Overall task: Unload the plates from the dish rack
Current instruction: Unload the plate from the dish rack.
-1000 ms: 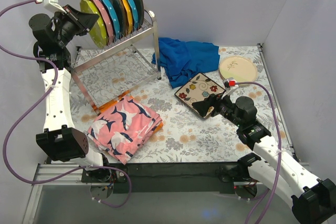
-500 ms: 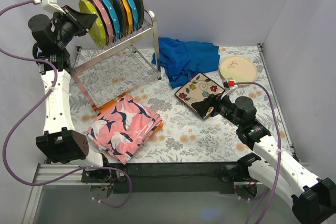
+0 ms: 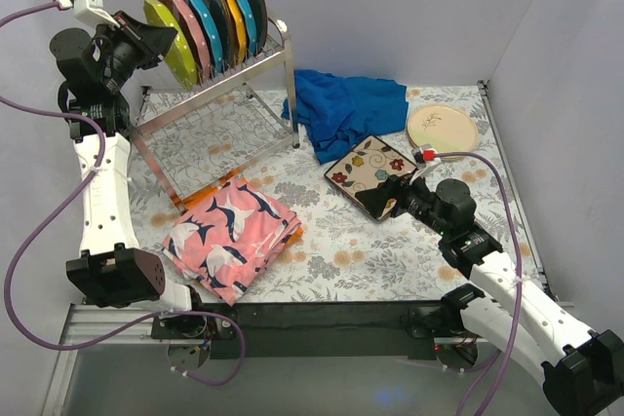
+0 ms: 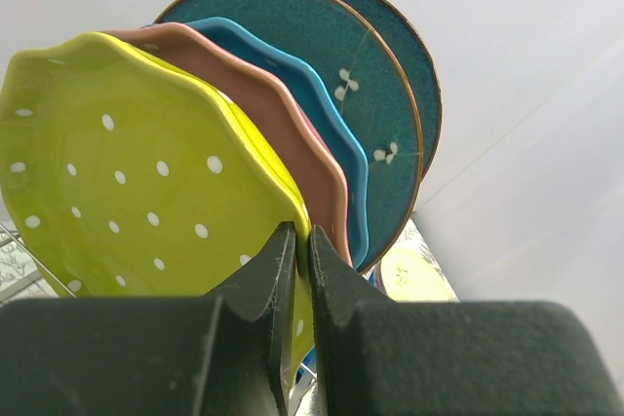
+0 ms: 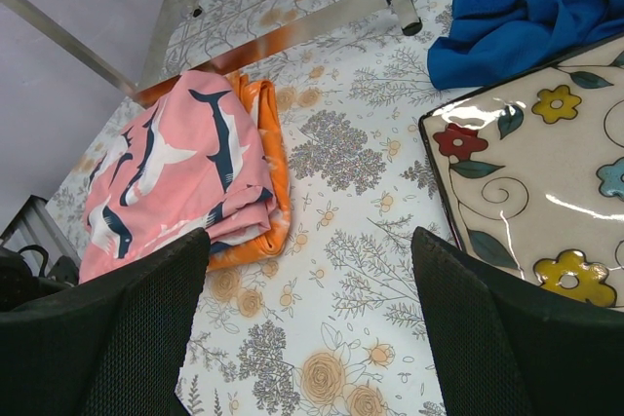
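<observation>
Floral-patterned tabletop [image 3: 390,241], with a wire dish rack [image 3: 219,90] at the far left and two arms reaching in from the near edge.
The left end effector [image 4: 300,241] is pinched shut on the rim of the yellow-green plate [image 4: 127,172], the leftmost of the upright row in the rack. The right end effector [image 5: 310,241] hovers wide open and empty beside the square floral plate [image 5: 546,202], which lies flat right of centre. A round cream plate [image 3: 442,129] lies farther right, near a blue cloth [image 3: 346,109].
</observation>
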`<control>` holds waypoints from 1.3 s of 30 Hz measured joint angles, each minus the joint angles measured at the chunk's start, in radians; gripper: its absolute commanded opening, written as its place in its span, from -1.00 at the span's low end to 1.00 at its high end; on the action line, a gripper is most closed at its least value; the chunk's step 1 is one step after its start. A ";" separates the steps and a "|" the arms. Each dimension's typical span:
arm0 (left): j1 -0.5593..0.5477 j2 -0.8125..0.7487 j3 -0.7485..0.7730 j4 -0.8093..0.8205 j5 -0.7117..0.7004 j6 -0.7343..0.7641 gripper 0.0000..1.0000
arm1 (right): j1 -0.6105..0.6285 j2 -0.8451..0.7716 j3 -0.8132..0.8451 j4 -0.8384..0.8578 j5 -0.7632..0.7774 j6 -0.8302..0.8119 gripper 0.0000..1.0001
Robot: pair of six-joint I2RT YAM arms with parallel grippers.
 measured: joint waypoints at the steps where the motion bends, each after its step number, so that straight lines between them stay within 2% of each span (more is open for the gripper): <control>1: 0.000 -0.003 0.000 -0.002 -0.003 0.002 -1.00 | 0.001 0.000 0.000 0.000 0.000 0.000 0.77; 14: 0.000 -0.007 0.000 0.008 0.005 -0.014 -1.00 | 0.005 -0.006 0.000 0.000 0.000 -0.019 0.77; 26: -0.002 0.002 0.087 0.016 0.024 -0.059 -1.00 | 0.006 -0.024 0.001 -0.012 0.031 -0.026 0.76; 39: -0.002 0.003 0.098 0.011 0.016 -0.062 -1.00 | 0.010 -0.024 0.002 -0.018 0.042 -0.034 0.76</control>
